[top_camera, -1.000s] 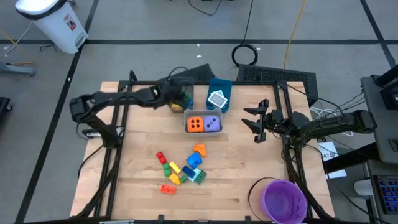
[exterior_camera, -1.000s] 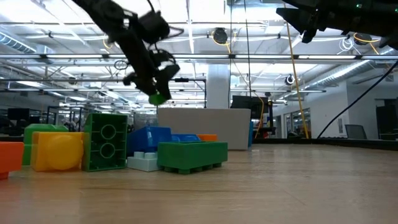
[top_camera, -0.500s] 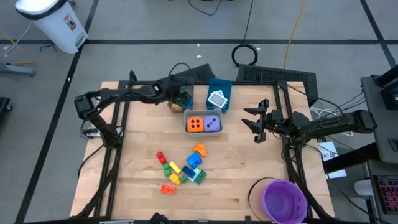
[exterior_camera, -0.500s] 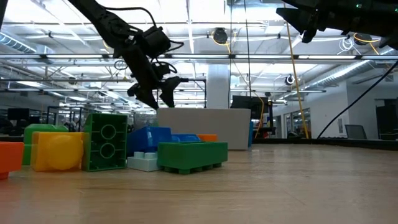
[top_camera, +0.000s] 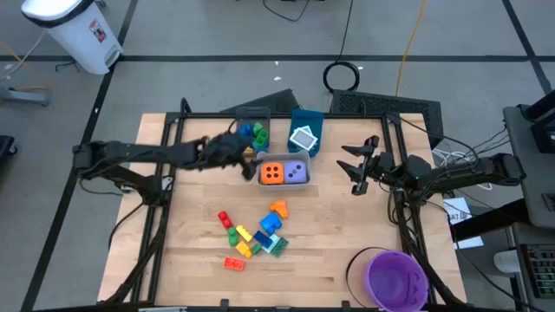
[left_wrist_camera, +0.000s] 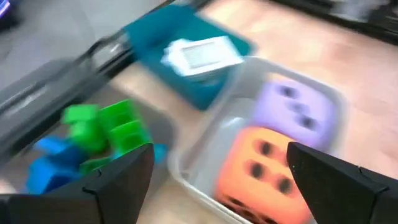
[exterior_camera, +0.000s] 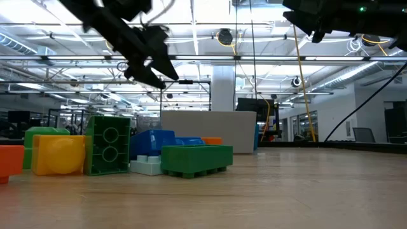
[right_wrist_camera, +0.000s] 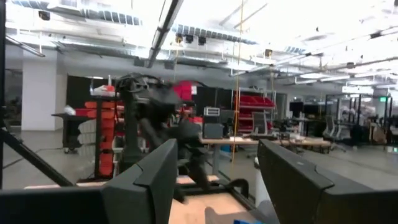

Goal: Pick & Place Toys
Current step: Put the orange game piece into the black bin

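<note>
Two open claws point(top_camera: 245, 157) point(top_camera: 357, 170) above table point(top_camera: 347, 243)

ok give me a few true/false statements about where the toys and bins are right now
1. The orange die and purple die share one grey bin. True.
2. The white-teal tile lies loose on the table. False: it sits in the blue bin.
3. The left gripper holds a green brick. False: it is open and empty, and the green brick lies in another grey bin.
4. A cluster of bricks is still on the table. True.
5. The purple bowl holds a die. False: nothing shows in it.
</note>
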Controlling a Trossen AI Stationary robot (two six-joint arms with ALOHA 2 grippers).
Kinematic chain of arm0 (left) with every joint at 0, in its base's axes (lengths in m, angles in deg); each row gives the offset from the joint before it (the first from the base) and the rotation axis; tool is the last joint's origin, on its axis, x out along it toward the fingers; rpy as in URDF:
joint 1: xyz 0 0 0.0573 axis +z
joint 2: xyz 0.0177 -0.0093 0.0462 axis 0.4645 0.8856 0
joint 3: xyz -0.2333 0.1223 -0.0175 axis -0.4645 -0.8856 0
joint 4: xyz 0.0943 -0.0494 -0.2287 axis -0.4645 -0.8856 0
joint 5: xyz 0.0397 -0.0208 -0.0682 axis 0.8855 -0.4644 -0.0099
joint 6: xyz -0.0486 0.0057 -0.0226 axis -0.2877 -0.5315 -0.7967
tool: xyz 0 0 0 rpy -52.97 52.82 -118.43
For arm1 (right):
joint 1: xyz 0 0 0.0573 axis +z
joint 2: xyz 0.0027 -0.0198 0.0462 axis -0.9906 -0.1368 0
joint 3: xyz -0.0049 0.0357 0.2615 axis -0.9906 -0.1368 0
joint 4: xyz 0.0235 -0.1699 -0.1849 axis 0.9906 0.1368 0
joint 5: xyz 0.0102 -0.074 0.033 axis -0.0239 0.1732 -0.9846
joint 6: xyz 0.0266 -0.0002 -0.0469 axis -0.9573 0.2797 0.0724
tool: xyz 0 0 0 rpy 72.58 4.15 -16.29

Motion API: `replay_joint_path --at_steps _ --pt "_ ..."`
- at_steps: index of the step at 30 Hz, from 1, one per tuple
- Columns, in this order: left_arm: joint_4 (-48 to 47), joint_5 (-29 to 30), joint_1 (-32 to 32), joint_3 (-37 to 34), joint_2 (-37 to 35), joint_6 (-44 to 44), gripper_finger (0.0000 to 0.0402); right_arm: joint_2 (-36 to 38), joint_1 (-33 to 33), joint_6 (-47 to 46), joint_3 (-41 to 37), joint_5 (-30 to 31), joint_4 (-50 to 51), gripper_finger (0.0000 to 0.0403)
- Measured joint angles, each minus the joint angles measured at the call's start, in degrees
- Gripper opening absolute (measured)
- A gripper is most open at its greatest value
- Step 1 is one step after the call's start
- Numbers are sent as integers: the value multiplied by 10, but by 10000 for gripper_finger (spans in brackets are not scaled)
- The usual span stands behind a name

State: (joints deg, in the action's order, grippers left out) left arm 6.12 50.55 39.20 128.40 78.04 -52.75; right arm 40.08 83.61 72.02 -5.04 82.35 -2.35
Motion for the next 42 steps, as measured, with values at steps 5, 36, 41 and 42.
replay_joint_path --at_steps 5,36,41,42 --pt "28 -22 -69 -46 -87 51 364 0 0 -26 0 -3 16 196" --pt "172 2 -164 -89 -149 102 369 -176 87 -63 134 -105 175 263" --pt "183 2 -164 -89 -134 117 378 -300 132 -82 248 -109 305 282" --pt "184 2 -164 -89 -134 117 378 -325 137 -101 274 -110 341 282"
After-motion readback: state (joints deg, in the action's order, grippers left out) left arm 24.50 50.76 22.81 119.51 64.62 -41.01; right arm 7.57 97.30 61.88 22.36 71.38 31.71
